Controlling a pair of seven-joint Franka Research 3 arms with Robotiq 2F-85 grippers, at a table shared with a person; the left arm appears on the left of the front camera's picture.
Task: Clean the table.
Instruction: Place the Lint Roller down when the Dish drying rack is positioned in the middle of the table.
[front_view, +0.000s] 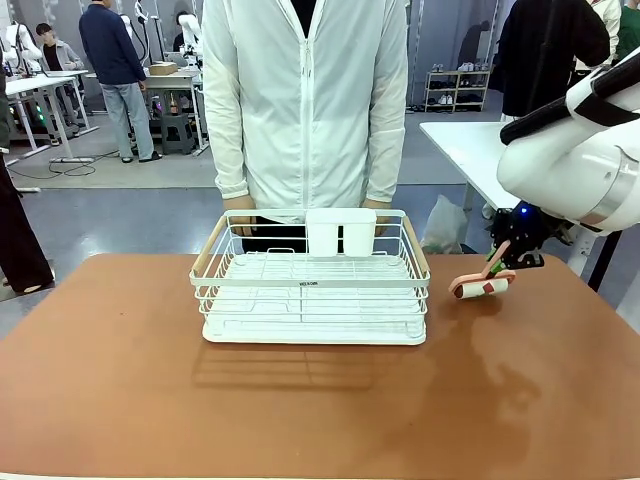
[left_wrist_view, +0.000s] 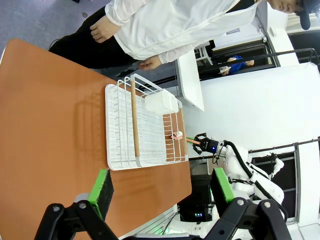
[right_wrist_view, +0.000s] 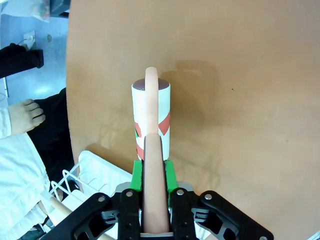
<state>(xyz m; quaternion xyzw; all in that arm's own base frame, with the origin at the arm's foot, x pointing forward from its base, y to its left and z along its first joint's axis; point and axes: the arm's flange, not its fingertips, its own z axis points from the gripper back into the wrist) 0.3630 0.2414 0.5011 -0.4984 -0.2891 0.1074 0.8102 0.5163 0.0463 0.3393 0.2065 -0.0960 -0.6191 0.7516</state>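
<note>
My right pincer (right_wrist_view: 152, 172) is clenched on the lint roller (right_wrist_view: 151, 120) handle, a light, stiff grip, its drum just ahead over the hard worktop (right_wrist_view: 240, 100); my left pincer (left_wrist_view: 162, 190) hangs released.

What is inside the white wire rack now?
The white wire rack holds a white cutlery cup at its far rim; otherwise its wire floor looks bare. The cup's inside is hidden.
</note>
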